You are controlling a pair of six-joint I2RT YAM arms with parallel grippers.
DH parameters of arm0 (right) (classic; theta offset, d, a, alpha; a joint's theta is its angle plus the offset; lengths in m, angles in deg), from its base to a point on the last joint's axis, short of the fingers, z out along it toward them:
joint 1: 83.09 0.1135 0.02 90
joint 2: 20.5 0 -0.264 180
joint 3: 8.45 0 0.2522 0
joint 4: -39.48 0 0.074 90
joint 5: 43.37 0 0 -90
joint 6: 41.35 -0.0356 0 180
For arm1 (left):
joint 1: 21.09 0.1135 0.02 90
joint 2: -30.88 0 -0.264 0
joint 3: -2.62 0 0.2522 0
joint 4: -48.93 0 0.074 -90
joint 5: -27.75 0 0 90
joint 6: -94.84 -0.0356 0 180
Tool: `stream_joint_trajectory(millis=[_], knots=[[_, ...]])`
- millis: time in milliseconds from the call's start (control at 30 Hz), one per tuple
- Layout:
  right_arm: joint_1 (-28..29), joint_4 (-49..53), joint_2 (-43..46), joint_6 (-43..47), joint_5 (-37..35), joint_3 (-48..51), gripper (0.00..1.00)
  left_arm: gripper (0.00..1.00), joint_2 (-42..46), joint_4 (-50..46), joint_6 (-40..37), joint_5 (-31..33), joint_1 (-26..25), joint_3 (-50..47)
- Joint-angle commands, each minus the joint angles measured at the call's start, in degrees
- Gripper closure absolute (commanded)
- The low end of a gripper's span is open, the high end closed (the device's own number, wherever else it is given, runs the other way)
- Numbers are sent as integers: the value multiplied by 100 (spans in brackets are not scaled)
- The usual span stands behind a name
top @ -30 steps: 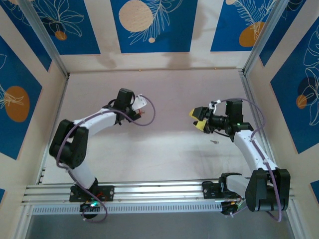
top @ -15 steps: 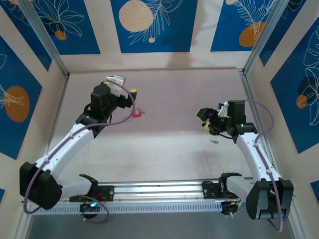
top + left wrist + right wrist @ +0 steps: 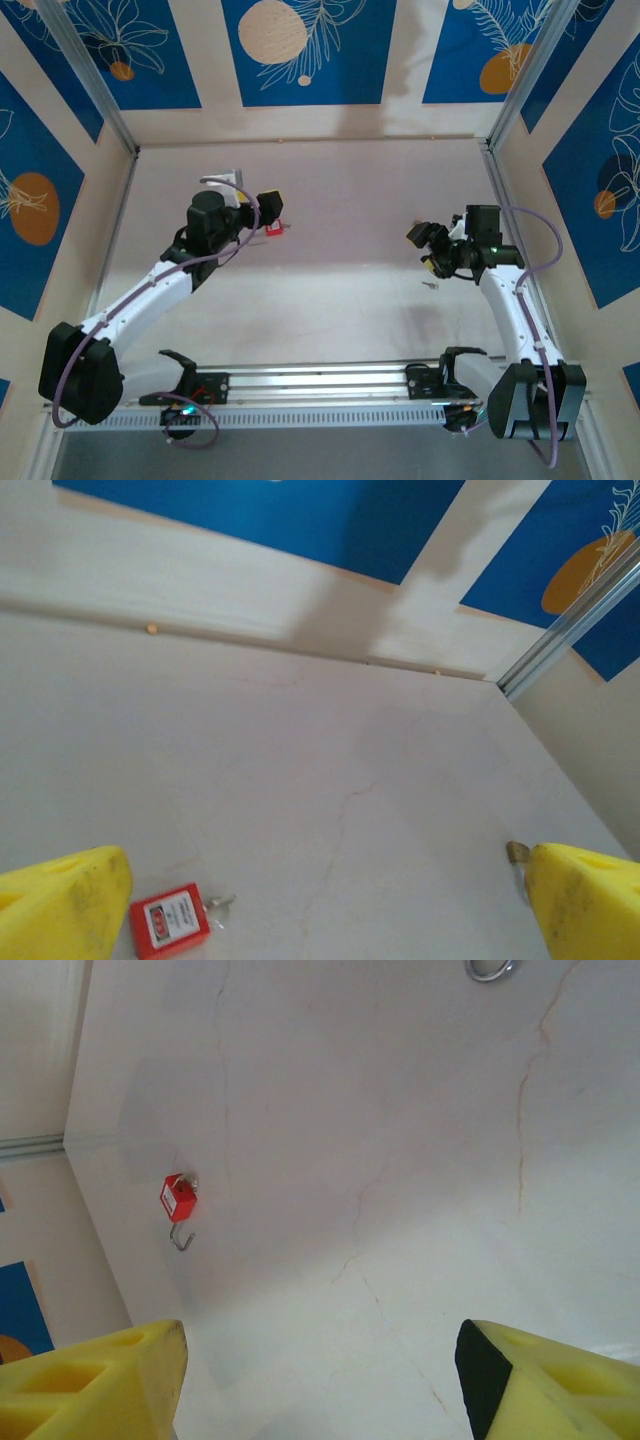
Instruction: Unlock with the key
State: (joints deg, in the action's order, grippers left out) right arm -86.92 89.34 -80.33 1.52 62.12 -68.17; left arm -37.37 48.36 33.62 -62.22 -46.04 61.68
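- Silvery key (image 3: 430,286) spotted flat on the bench (image 3: 330,320), right half, toward the near edge, just on the near side of the right gripper (image 3: 427,250) and not touching it.
- Right gripper spread wide and empty. Same story up close, yellow fingers (image 3: 100,1380) well apart.
- Left gripper (image 3: 270,207) also gaping, holding nothing, hovering well above the red padlock (image 3: 272,229) in the far-left part of the bench.
- Reckon the step in hand is fetching the key. Best to drop the right gripper straight over it, set the fingers across the thin blade, pinch low against the bench, and lift gently so as not to flick it away.
- Worth pinning the padlock body with the left gripper before any turning.
- Nothing by way of tray or box to report. Key and padlock both bare on the bench top.
- Can't tell whether the shackle (image 3: 181,1239) sits shut.
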Motion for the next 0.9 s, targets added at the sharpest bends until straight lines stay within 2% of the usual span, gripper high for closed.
stream_joint_trajectory(millis=[0, 233, 333, 467, 867], knots=[[-37, 309, -66, 200, 1, -244, 28, 0, 338, 420, 579, -170, 61, -47], [139, 749, -508, 705, -717, -720, 31, 2, 180, -61, 791, -73, 30, 38], [168, 820, -774, 834, -947, -860, 32, 5, -101, -228, 972, -288, -15, 137], [163, 725, -996, 965, -1143, -941, 33, 6, -359, -868, 992, -166, -27, 448], [176, 680, -1888, 1408, -1259, -1436, 36, 5, -673, -741, 1234, -457, -27, 402]])
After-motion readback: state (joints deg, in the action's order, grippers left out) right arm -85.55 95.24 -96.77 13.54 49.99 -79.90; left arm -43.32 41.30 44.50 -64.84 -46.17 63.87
